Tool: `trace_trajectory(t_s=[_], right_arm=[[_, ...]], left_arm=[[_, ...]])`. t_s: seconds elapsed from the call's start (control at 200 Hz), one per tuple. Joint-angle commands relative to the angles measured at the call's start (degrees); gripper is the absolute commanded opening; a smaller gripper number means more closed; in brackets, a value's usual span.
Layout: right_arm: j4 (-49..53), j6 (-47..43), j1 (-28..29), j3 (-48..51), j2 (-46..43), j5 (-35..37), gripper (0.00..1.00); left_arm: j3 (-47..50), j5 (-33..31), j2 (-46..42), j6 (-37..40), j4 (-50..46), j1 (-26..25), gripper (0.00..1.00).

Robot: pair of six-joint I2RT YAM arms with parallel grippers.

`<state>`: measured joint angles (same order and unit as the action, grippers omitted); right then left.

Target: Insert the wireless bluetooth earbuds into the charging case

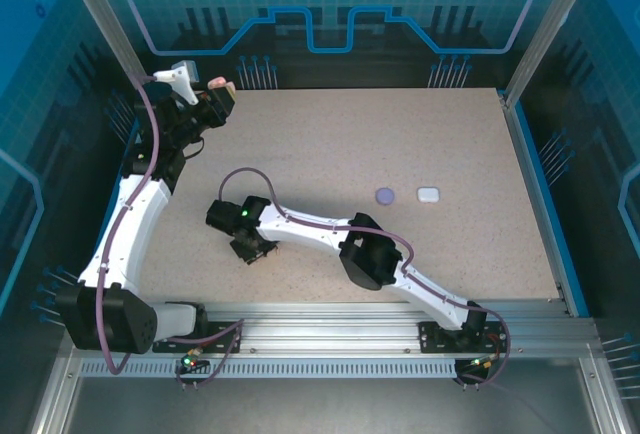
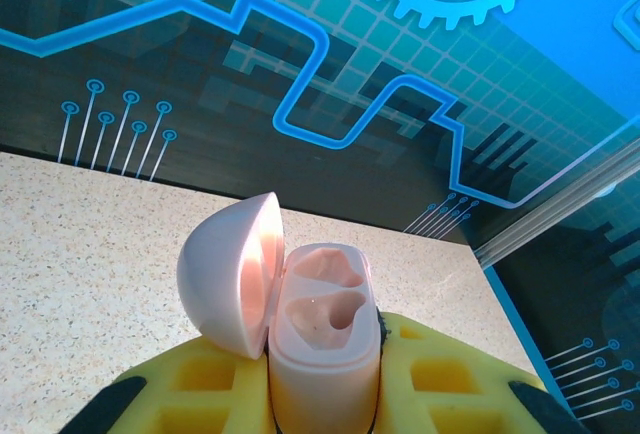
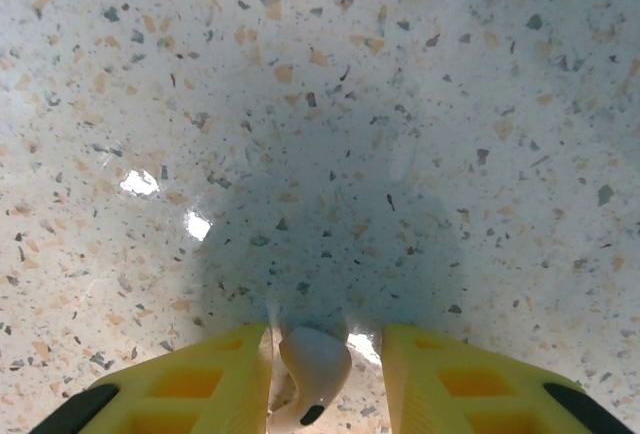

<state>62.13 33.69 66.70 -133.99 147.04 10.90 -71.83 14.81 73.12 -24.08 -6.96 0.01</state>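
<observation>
1. The left gripper (image 2: 322, 379) is clamping tight on the body of the pink charging case (image 2: 325, 349), its yellow fingers (image 2: 195, 379) pressing on both sides.
2. The case is standing upright in that grip with its lid (image 2: 228, 276) swinging open to the left of the body in the left wrist view.
3. The two moulded wells in the case body are facing up, and no earbud is sitting in them.
4. In the top view, the left arm is reaching to the far left corner of the table (image 1: 400, 134), holding the case above the tabletop near the blue circuit-pattern backdrop (image 1: 330, 14).
5. The right gripper (image 3: 327, 339) is pointing straight down at the speckled tabletop, with its shadow falling on the surface beneath.
6. Its jaws are standing narrow, with a pale earbud (image 3: 312, 366) between them. The earbud is leaning against the finger on the picture's left, and its dark-tipped stem is pointing toward the camera.
7. Whether the earbud is white or pale pink cannot be told in this light.
8. In the top view, the right arm is stretching leftward across the near half of the table, well apart from the left gripper.
9. A round purple case (image 1: 385, 195) and a white case (image 1: 428, 195) are lying closed, just beside each other, right of the table's centre.
</observation>
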Motion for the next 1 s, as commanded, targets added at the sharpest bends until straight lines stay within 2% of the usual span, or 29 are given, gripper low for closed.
trace_trajectory(t_s=[0.0,0.415,0.71,0.995], right_arm=[[5.3,1.0,1.4,0.7,0.1,0.9,0.34],[6.2,0.4,1.3,2.6,-2.3,4.1,0.32],[5.7,0.6,1.3,1.5,-2.0,3.4,0.32],[5.6,12.0,-0.6,0.8,-0.8,1.0,0.32]], left_arm=[[0.4,1.3,-1.3,-0.6,2.6,0.6,0.00],[0.6,1.9,-1.1,-1.4,3.5,0.6,0.00],[1.1,2.2,-1.1,-1.7,3.9,0.6,0.00],[1.8,2.2,-1.1,-2.1,4.6,0.5,0.00]])
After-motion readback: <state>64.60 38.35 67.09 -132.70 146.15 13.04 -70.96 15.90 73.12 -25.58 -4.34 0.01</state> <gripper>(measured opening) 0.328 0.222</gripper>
